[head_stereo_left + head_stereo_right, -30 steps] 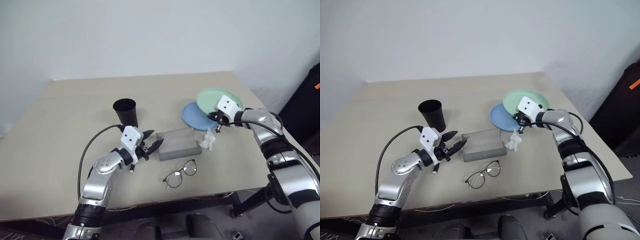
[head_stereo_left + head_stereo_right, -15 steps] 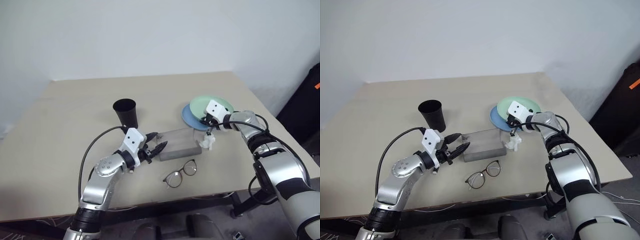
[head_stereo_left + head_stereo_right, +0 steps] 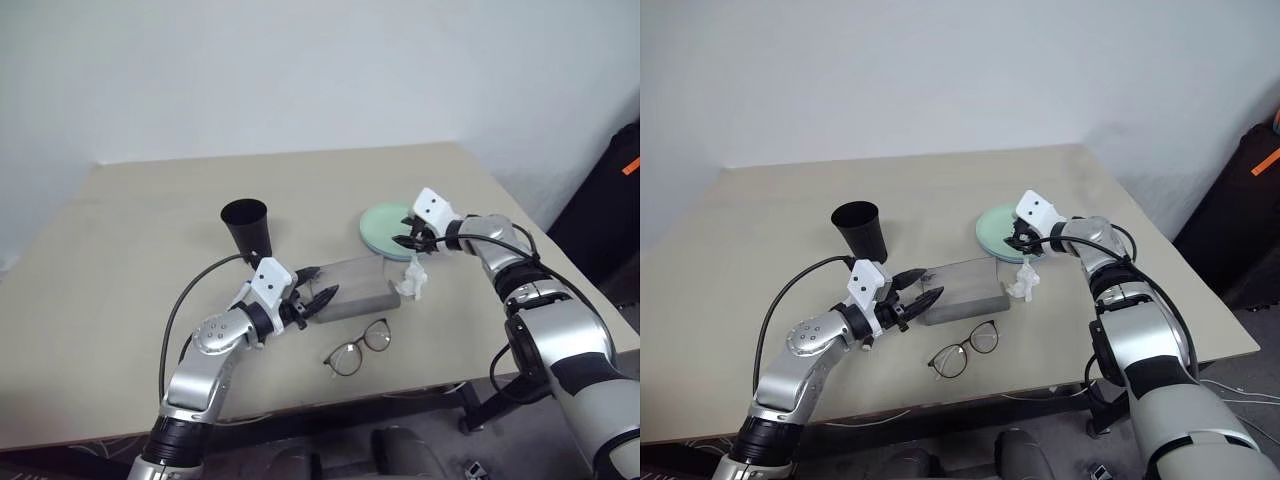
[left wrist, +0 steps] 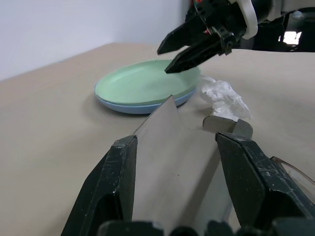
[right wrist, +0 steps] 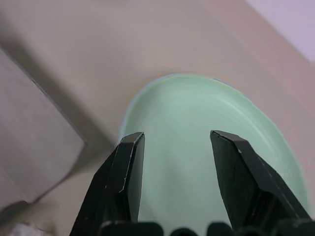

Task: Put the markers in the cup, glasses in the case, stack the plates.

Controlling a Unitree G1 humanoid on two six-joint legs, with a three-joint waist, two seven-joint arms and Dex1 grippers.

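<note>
Plates (image 3: 385,226) lie stacked on the table (image 3: 130,260) in the left eye view, mint green on top of light blue, with the right gripper (image 3: 412,234) poised over their near edge, fingers spread and holding nothing. A white tissue (image 3: 412,280) sits just in front of the plates. The grey case (image 3: 355,286) lies open near the table's middle, the left gripper (image 3: 312,291) at its left end with fingers apart. The black cup (image 3: 247,226) stands upright behind that gripper; the glasses (image 3: 359,346) rest in front of the case, apart from it.

In the left wrist view, the left fingers (image 4: 115,182) straddle the case's (image 4: 172,157) end without closing on it; beyond lie the stacked plates (image 4: 142,89), tissue (image 4: 224,97) and right gripper (image 4: 178,49).

In the right wrist view, the open fingers (image 5: 120,172) hover above the green plate (image 5: 197,128), the case's corner (image 5: 34,142) beside it.
</note>
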